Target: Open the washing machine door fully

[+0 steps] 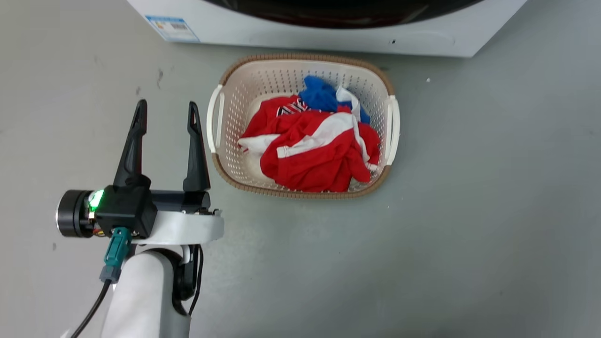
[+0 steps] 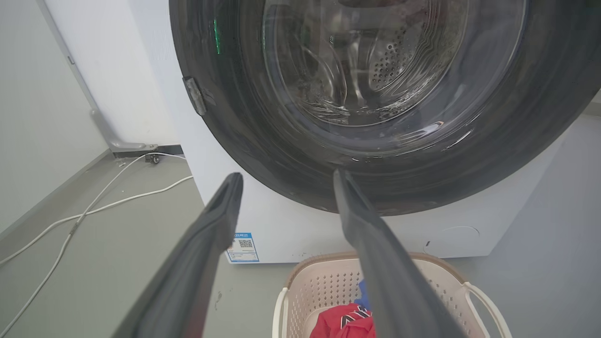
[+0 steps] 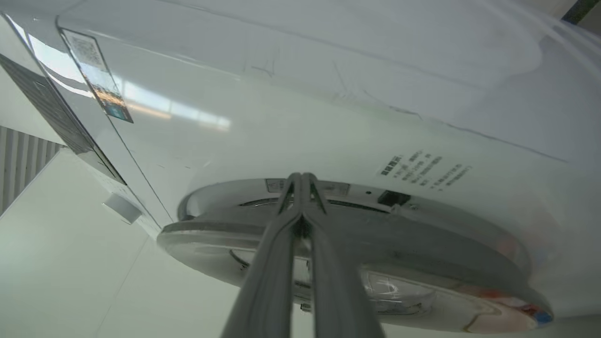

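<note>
The washing machine [image 2: 300, 234] is a white box; its lower front edge runs along the top of the head view [image 1: 328, 40]. The washing machine door [image 2: 263, 155], round and glossy black with a clear glass bowl, covers the front, with a small metal piece on its left rim. My left gripper [image 2: 286, 174] is open and empty, held short of the door's lower rim; in the head view my left gripper [image 1: 166, 104] hangs left of the basket. My right gripper [image 3: 303, 177] is shut, its tips at the gap between the door's grey rim [image 3: 399, 249] and the white front.
A cream laundry basket [image 1: 300, 61] holding red, white and blue clothes [image 1: 314, 150] stands on the grey floor just before the machine. White cables [image 2: 94, 206] trail over the floor to the machine's left, near a wall.
</note>
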{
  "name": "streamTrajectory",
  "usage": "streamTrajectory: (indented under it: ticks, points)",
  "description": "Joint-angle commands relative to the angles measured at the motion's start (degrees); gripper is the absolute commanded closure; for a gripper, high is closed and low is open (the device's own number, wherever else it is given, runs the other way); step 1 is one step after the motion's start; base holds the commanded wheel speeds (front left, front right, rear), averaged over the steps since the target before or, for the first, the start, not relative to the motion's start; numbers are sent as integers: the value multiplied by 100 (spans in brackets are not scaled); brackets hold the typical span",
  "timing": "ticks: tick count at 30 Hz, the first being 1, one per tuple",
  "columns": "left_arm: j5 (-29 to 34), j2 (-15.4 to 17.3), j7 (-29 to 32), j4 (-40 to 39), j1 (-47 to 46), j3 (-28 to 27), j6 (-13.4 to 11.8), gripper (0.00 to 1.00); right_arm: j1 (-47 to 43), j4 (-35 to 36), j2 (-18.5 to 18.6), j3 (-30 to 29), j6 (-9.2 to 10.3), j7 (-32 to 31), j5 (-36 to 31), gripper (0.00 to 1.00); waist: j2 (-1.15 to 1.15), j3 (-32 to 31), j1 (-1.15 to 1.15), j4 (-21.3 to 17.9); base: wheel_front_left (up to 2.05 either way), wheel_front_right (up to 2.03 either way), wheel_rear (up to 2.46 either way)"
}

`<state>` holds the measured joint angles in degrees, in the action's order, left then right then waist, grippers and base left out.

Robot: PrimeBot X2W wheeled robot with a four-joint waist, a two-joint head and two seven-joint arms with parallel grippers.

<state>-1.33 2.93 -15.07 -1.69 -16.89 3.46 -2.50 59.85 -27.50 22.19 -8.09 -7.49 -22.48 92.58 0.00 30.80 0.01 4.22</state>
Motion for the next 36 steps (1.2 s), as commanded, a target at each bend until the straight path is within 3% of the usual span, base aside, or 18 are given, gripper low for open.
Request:
streamTrajectory:
  ticks: [1, 14, 36]
  points:
    - [-32, -8, -16, -8, -122, 29, 40, 0, 239, -124, 90, 124, -1, -67, -135, 100, 0, 270, -1, 68, 0, 0, 0]
    - [-201, -9, -16, 8, -360, 247, -81, 0, 1265, -681, 242, 994, -1, -936, -702, 100, 0, 609, -1, 289, 0, 0, 0]
    - [-140, -8, -16, 114, -197, 118, -51, 0, 545, 6, -85, 1584, -16, -1883, -829, 100, 0, 276, -1, 52, 0, 0, 0]
